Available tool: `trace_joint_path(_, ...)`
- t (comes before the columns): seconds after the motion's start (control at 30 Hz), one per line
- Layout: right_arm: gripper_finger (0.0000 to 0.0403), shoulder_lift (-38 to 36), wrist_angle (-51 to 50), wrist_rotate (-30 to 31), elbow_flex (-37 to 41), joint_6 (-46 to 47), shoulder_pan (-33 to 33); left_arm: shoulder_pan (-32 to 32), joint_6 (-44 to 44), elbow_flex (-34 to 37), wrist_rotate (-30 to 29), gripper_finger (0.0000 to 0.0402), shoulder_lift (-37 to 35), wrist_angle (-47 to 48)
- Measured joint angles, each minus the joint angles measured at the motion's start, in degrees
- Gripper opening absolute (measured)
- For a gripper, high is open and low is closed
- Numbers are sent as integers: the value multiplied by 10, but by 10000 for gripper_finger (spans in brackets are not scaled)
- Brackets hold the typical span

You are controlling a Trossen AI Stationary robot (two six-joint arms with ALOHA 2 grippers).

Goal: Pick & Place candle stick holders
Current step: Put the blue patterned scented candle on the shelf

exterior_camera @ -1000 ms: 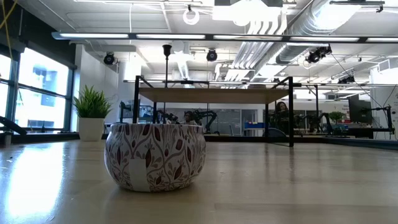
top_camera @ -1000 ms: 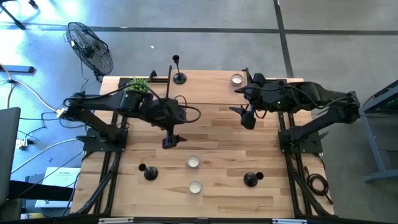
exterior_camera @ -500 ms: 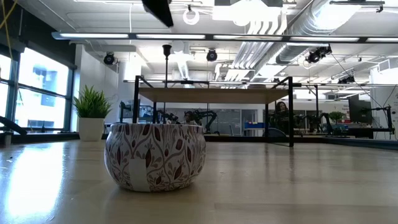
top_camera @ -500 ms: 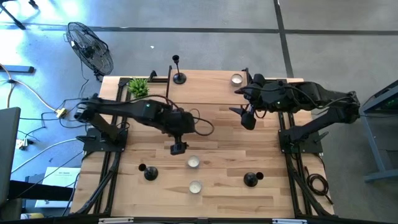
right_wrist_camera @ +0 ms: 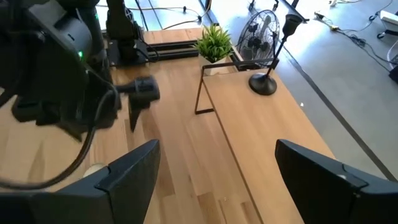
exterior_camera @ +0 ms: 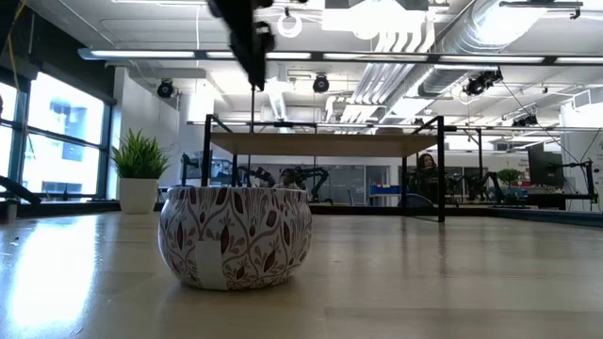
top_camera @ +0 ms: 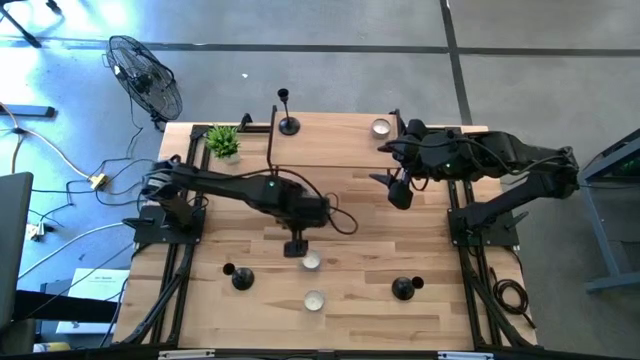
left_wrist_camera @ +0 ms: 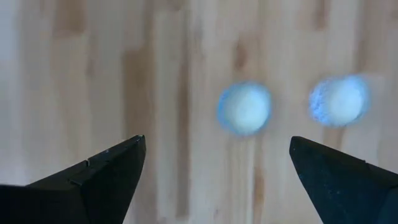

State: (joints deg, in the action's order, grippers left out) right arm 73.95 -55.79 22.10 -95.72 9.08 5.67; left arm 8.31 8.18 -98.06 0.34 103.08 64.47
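Three black candle stick holders stand on their round bases: a tall one (top_camera: 288,122) on a raised shelf at the wooden table's far edge, one (top_camera: 240,278) near left, one (top_camera: 404,289) near right. Two silvery tealight cups (top_camera: 311,261) (top_camera: 314,300) sit near the middle, a third (top_camera: 381,127) at the far right. My left gripper (top_camera: 296,250) hangs open, pointing steeply down, above and just left of the farther middle cup, touching nothing. My right gripper (top_camera: 398,192) waits open above the table's right half.
A small potted plant (top_camera: 222,140) and a thin black bent rod (top_camera: 270,140) stand at the far left. A fan (top_camera: 145,75) is on the floor beyond the table. In the low view a patterned round cup (exterior_camera: 231,235) fills the foreground.
My left gripper has come down and toward the table's near edge and right, tipping further downward, and now hovers well above the middle tealight cups. It has stayed open. The right arm has kept still.
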Motion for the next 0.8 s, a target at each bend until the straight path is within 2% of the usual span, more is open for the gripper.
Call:
trace_joint_path(0.1, 312, 0, -1, -6, 0, 3, 0, 7, -19, 3, 9, 390, 8, 13)
trace_joint_path(0.17, 312, 0, -1, -5, 0, 11, 4, 10, -39, 0, 13, 390, 14, -10)
trace_joint_path(0.23, 312, 0, 0, 6, 0, 12, 10, 17, -53, 3, 16, 390, 16, 8)
trace_joint_path(0.3, 312, 0, 1, 23, 0, 16, 18, 20, -61, 1, 17, 390, 20, -15)
trace_joint_path(0.57, 312, 0, 3, 75, 0, 65, 46, 24, -23, 1, 51, 390, 22, -18)
trace_joint_path(0.8, 312, 0, 3, 115, 0, 110, 74, 34, -48, 20, 49, 390, 22, -29)
